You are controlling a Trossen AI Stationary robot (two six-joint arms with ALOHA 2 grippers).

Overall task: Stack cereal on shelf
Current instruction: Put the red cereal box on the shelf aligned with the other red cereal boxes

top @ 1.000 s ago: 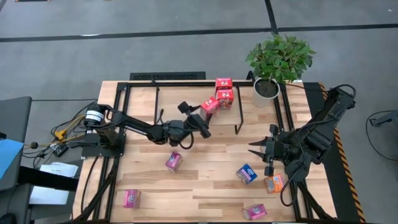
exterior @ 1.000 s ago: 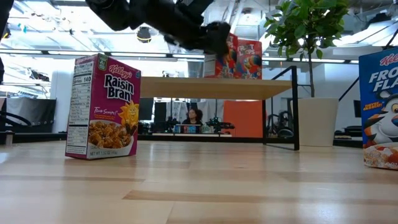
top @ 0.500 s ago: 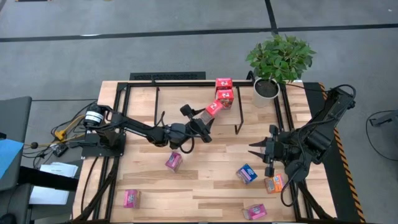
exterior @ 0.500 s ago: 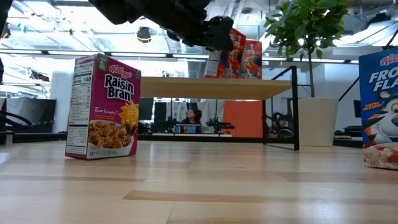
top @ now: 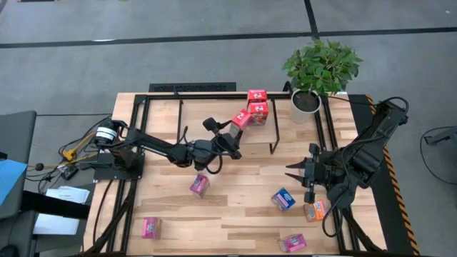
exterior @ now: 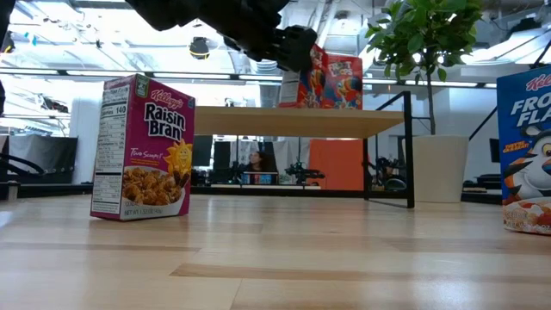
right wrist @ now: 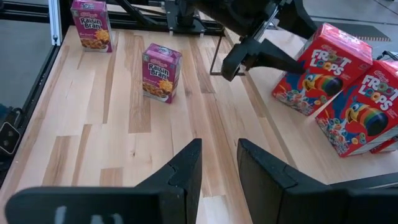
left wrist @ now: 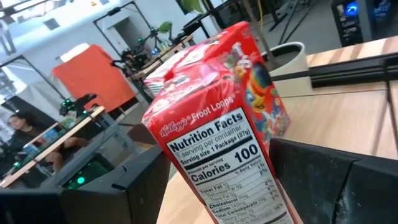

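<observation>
My left gripper point(top: 234, 130) reaches over the shelf point(top: 193, 87) and is shut on a red cereal box point(top: 241, 119). That box stands tilted beside two more red boxes point(top: 258, 111) point(top: 257, 95), which rest on the shelf board point(exterior: 293, 122). My right gripper point(top: 294, 172) hovers open over the table's right half, touching nothing. Magenta boxes point(top: 200, 185) point(top: 150, 227) point(top: 291, 243) and orange-and-blue boxes point(top: 283, 199) point(top: 314, 210) lie on the tabletop. A third orange-and-blue box does not show from above. My left gripper pinches the red box between its two fingers point(left wrist: 323, 180), low on its body point(left wrist: 249, 186), with the nutrition side facing the wrist camera. The fingers come slanting from the table's left and near side. The box leans toward the other red boxes. Whether its bottom touches the board cannot be told.
A potted plant point(top: 318, 71) stands at the shelf's far right end. Black shelf legs point(top: 275, 135) and table frame rails point(top: 128, 178) border the work area. Cables and a base sit at the left edge point(top: 100, 153). Open wood lies between the scattered boxes.
My left gripper swung the red box slightly toward the table's right and near side and tipped it over more, then drew it back toward the far side, less tilted. It has stayed shut on the box throughout. The right arm kept still.
</observation>
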